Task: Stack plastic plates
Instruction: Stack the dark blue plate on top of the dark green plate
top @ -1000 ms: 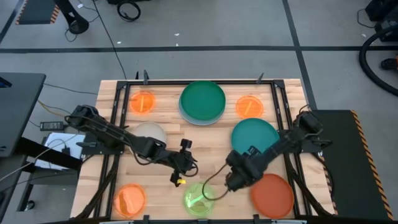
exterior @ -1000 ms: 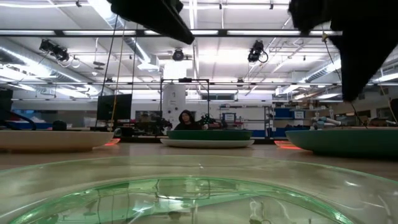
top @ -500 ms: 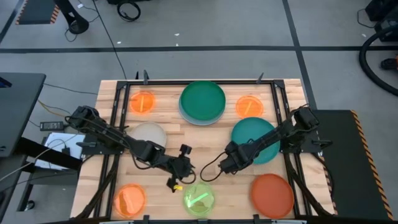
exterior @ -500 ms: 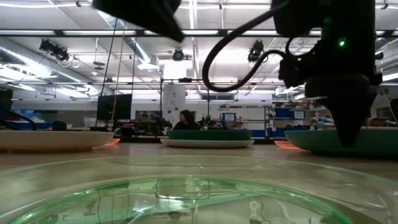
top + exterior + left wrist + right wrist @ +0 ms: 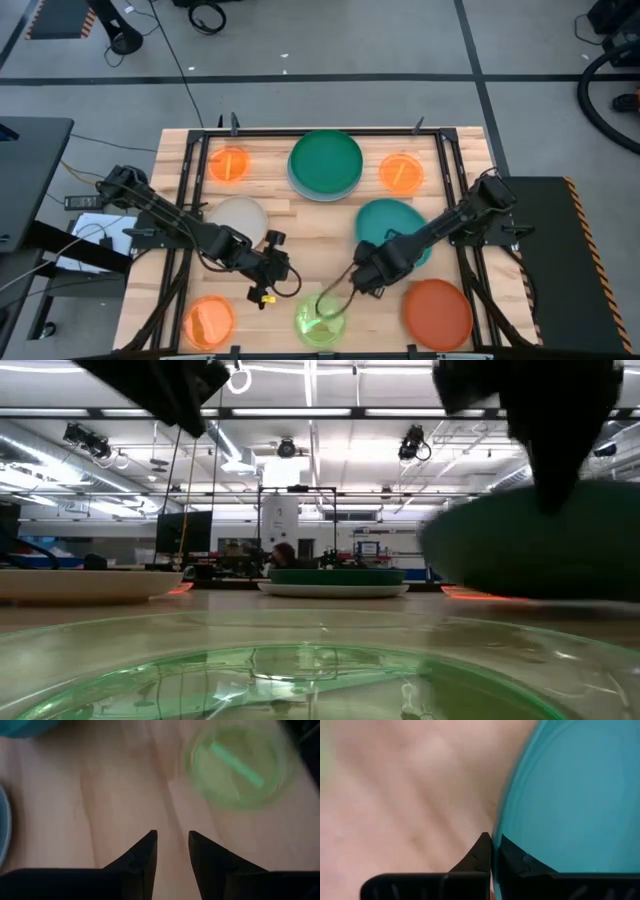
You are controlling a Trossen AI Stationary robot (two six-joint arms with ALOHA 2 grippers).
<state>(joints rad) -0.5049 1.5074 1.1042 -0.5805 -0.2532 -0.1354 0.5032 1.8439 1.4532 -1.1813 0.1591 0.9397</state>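
1. The right tool [image 5: 362, 280] sits near the middle of the wooden bench [image 5: 460, 165], its fingers pinched on the rim of the large round teal plastic plate [image 5: 392, 228]. In the right wrist view the two dark fingers [image 5: 481, 854] meet at that plate's edge, one on each side of the rim.
2. In the low view the teal plate [image 5: 535, 545] shows lifted off the boards, its underside in the air on the right.
3. The left tool [image 5: 268, 288] hovers over bare wood just beside the small translucent lime green plate [image 5: 320, 322] at the near edge. Its fingers [image 5: 145, 855] stand a narrow gap apart with nothing between them.
4. The large dark green plate [image 5: 326, 161] lies at the far middle of the bench on top of a light blue plate [image 5: 296, 184], whose rim peeks out beneath it.
5. Two small translucent orange plates lie on either side of that pair: one to the far left [image 5: 230, 164], one to the far right [image 5: 401, 172].
6. A third small orange plate [image 5: 210, 320] lies at the near left corner.
7. The beige round plate [image 5: 240, 216] lies left of centre, partly under the left arm.
8. The large red-orange plate [image 5: 437, 313] lies at the near right corner, apart from the teal one.
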